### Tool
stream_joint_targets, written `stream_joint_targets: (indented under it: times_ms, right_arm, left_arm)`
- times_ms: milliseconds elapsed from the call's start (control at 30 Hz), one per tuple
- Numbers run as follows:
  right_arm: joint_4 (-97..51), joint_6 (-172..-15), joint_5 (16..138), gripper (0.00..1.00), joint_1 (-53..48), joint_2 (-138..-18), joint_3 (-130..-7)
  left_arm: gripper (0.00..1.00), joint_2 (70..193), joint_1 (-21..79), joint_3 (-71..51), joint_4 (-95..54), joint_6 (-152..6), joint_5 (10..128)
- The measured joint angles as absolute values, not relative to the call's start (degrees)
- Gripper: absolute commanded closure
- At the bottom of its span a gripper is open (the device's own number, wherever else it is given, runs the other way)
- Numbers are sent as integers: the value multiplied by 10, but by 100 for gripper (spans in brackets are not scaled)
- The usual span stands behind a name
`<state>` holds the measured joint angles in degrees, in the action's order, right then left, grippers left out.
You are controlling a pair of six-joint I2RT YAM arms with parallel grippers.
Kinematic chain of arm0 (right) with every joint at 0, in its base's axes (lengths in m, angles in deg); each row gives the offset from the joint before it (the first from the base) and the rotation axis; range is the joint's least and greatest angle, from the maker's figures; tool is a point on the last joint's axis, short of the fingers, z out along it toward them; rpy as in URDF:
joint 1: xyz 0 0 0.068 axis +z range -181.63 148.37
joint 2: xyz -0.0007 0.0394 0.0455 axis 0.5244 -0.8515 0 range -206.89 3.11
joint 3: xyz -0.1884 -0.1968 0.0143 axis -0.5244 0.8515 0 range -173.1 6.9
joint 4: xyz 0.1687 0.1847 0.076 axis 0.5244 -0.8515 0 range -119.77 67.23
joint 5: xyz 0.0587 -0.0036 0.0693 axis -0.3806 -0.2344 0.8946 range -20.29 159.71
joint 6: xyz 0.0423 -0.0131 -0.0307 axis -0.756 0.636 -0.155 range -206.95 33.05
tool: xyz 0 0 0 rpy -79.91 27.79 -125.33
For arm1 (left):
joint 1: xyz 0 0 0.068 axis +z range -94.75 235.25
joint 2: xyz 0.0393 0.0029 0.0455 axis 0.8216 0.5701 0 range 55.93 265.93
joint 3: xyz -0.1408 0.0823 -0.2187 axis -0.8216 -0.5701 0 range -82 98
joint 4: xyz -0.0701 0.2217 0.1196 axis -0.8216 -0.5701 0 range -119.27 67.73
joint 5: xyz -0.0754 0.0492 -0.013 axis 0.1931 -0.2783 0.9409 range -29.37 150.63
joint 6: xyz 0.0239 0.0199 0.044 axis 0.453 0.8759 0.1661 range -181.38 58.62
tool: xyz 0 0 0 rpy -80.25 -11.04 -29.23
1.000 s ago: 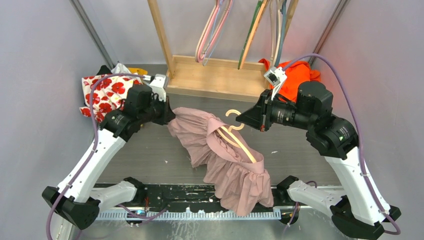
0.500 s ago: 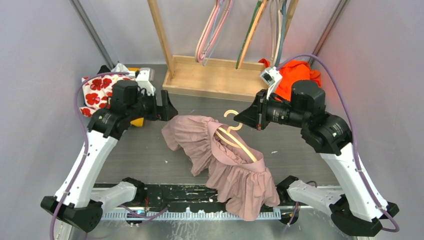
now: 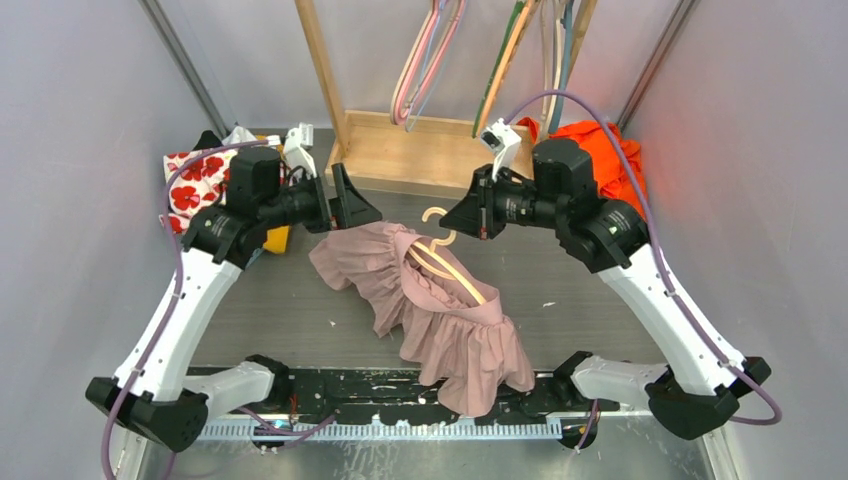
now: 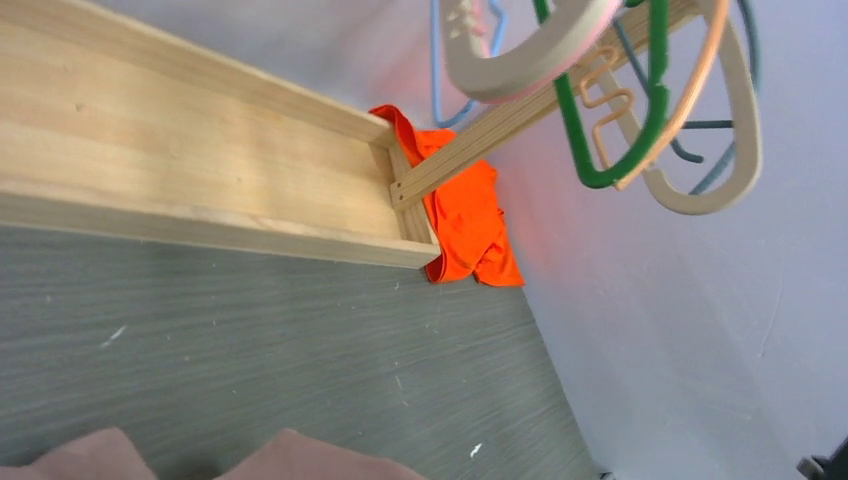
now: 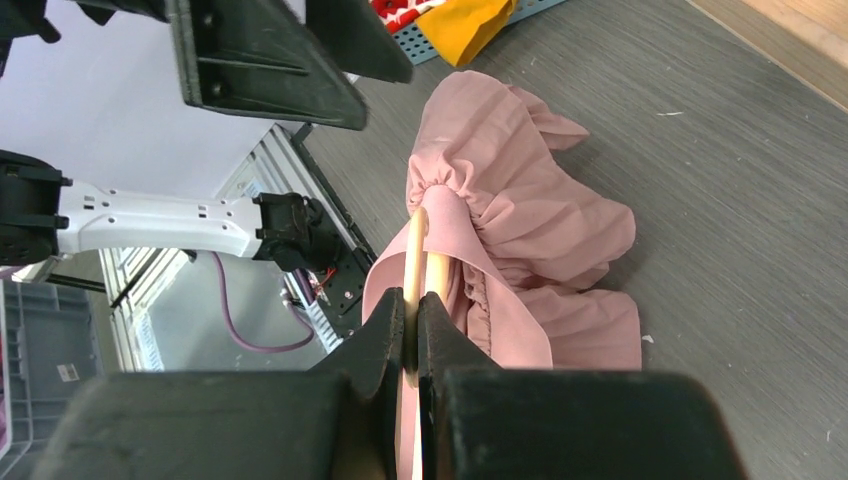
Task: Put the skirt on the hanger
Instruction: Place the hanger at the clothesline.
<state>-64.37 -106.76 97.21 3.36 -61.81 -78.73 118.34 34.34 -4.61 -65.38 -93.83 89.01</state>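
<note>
Top external view: the left gripper (image 3: pixel 348 205) stands left of centre with its jaws spread wide, holding nothing, just above the upper left edge of the pink gathered fabric skirt (image 3: pixel 450 325). The right gripper (image 3: pixel 452 220) is pinched on the hook of the cream wooden hanger (image 3: pixel 462 282). The skirt sits at frame centre. Its waist is gathered around one hanger arm and its lower part hangs in the air. A pale wooden rack base (image 3: pixel 430 160) lies at upper centre.

Left wrist view: the gripper's own fingers are out of frame. The skirt's edge shows at the bottom left. The rack base crosses the upper left, with an orange cloth (image 4: pixel 465 215) at its end.

Right wrist view: the right gripper's fingers press together on the hanger hook at lower centre. The skirt bunches around the hanger bar and hangs to the right above the table. The left gripper's spread black fingers fill the upper left.
</note>
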Motion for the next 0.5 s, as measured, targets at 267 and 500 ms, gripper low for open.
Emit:
stream_joint_targets:
  times_ms: [267, 500]
  right_arm:
    - [-642, -1016, 860, 99, 149, -673, -825]
    - [-648, -949, 702, 99, 246, -712, -840]
  left_arm:
    - [1, 1248, 343, -23, -686, -1039, 842]
    - [0, 1307, 343, 63, -792, -1102, 778]
